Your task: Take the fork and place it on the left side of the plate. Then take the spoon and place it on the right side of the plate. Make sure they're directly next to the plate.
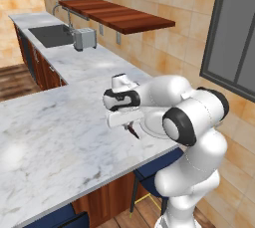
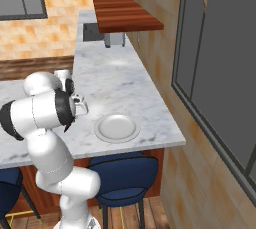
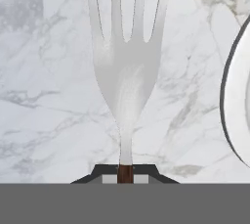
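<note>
One utensil in hand: two-finger dark-tipped gripper (image 3: pixel 125 175) clamped on small fork with pale silver tines and slim dark brown handle (image 3: pixel 126 78), pinched at the top of the handle, where silver neck meets brown.

Long axis of fork running from between the fingertips across the hand's view, tines toward the top of the picture, veined white marble countertop (image 3: pixel 44 120) close beneath. Whether resting on the marble or just above it: cannot tell.

Just beside the fork, off to the right in the hand view: curved rim of round pale grey plate with shallow raised edge (image 3: pixel 239 115), apart from the tines by a narrow strip of marble, rim roughly parallel to the fork's length.

In the left base view, gripper (image 1: pixel 130 128) low over the counter with dark handle tip below it, plate (image 1: pixel 153 126) immediately beyond, toward the wall.

Judged stage: fork at or near its place on the plate's left side; release next, spoon not yet fetched.
</note>
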